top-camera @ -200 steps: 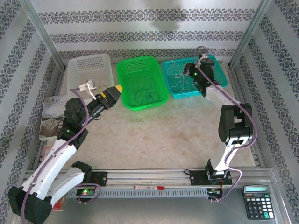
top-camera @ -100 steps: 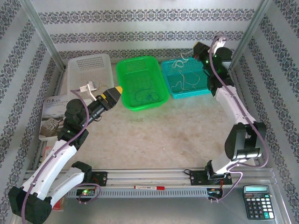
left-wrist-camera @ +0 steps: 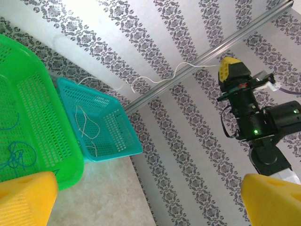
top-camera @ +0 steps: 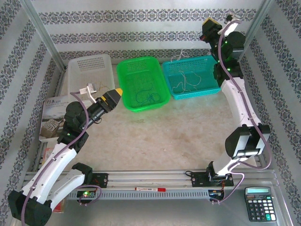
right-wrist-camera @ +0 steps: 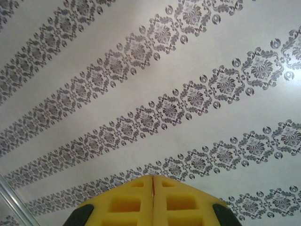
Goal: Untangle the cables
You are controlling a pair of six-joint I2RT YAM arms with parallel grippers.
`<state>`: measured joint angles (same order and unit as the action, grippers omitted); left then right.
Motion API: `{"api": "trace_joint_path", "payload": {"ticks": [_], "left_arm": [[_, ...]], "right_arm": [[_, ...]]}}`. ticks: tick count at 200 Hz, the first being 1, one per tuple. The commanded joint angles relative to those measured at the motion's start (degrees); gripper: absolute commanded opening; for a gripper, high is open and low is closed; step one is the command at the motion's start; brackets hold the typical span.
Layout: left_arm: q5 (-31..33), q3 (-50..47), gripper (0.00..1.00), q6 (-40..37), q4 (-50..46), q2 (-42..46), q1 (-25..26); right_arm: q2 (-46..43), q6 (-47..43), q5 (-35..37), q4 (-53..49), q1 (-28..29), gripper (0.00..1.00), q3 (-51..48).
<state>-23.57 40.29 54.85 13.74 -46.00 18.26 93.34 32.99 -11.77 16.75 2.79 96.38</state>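
While the right gripper (left-wrist-camera: 229,68), high up, had its jaws closed on a whitish cable (left-wrist-camera: 202,65) trailing from the teal basket (left-wrist-camera: 115,132), the left gripper (top-camera: 116,92) was wide open and empty; blue cables (top-camera: 146,97) lay in the green basket (top-camera: 141,61).

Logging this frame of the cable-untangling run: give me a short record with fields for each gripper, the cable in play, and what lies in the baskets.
left gripper: open, holding nothing, beside the green basket
right gripper: shut, high above the teal basket
whitish cable: strung from the teal basket up to the right gripper's tip, apparently pinched there
green basket contents: blue cable, curled
teal basket contents: pale cables, looped together
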Motion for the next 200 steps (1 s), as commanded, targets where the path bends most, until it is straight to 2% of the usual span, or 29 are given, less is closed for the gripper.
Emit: {"api": "trace_joint_path", "payload": {"ticks": [1,51,138,200], "left_arm": [[-0.3,0.3,1.00,0.0,0.6,0.6,-0.6],[-0.3,-0.3,1.00,0.7,2.0,0.1,-0.6],[-0.1,-0.4,1.00,1.0,2.1,0.1,-0.6],[-0.3,0.2,1.00,0.8,2.4,-0.8,-0.5]], "right_arm": [[0.8,-1.9,0.5,-0.7,-0.7,0.00,6.3],[3.4,-5.2,0.7,-5.4,-1.0,0.00,16.8],[4.3,-6.3,2.3,-6.2,-1.6,0.00,18.5],[3.5,-10.2,3.9,-8.6,-2.0,0.00,25.1]]}}
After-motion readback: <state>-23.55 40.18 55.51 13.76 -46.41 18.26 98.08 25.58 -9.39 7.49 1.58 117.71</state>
